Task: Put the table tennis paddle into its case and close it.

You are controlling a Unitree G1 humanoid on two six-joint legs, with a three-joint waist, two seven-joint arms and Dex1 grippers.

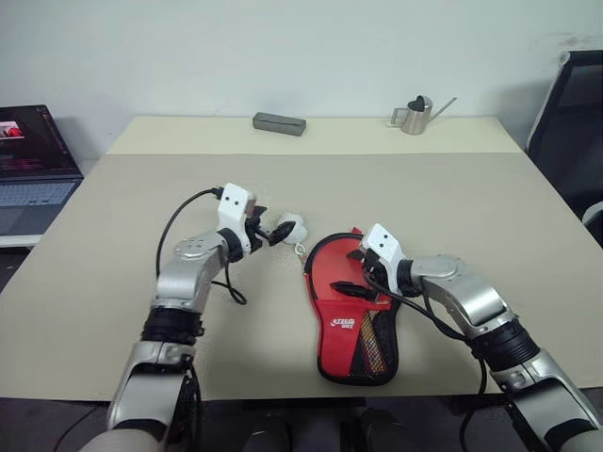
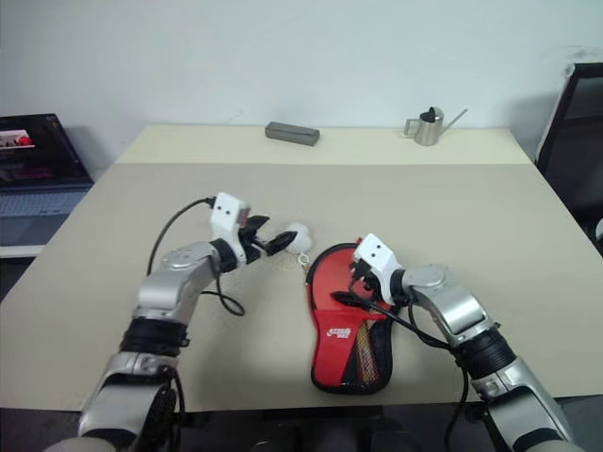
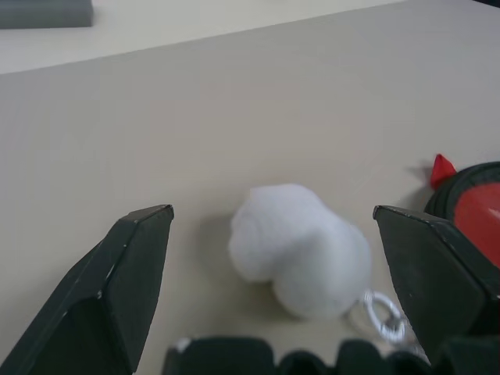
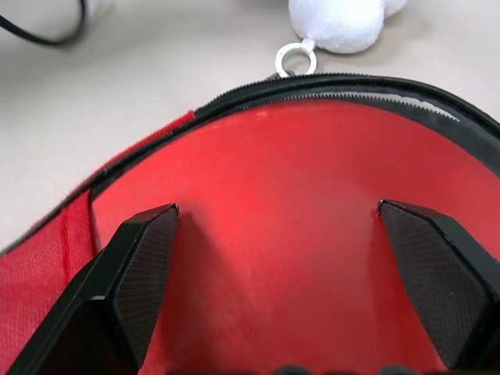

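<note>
Left gripper (image 3: 266, 269) wide open around white pompom (image 3: 301, 250) — right gripper (image 4: 277, 269) open over case (image 1: 353, 315)

**Plain room, beige table, a few things at the edges**

From my seat I look down on a wide beige table (image 1: 122, 282) with a paler strip along its far edge. Behind it stands a bare white wall (image 1: 301, 47), evenly lit, with no hard shadows. On the pale strip lies a grey rectangular block (image 1: 279, 123), and further to the right stands a small metal watering can (image 1: 415, 115) with a thin spout. At the left edge I see an open laptop (image 1: 33, 160) with its screen lit. A black chair (image 1: 570, 122) shows at the right edge.
</note>
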